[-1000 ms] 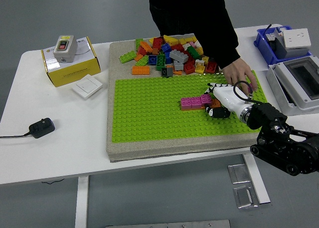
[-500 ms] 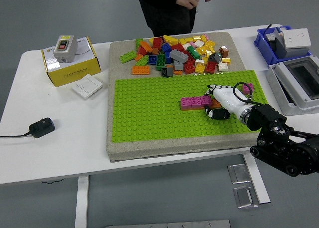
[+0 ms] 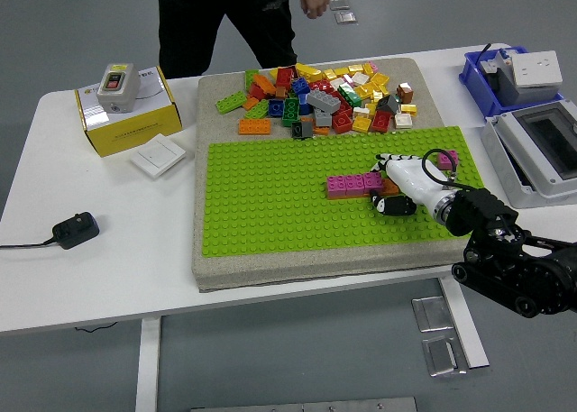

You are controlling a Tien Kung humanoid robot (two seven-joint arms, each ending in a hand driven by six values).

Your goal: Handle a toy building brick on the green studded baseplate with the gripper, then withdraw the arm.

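Where one robot hand [image 3: 393,185] rests, one baseplate [image 3: 270,205]

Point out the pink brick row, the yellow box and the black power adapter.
pink brick row [image 3: 352,185], head view, middle stud top
yellow box [image 3: 135,126], head view, front face
black power adapter [image 3: 74,231], head view, body centre

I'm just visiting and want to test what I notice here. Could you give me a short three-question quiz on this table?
1. True or false: the right hand rests on the green baseplate beside the pink bricks.
2. Where is the loose brick pile? A) beyond the baseplate B) on the yellow box C) on the floor
3. Fill in: the black plug lies near the table's ___ edge.

Key: 1 true; 2 A; 3 left.
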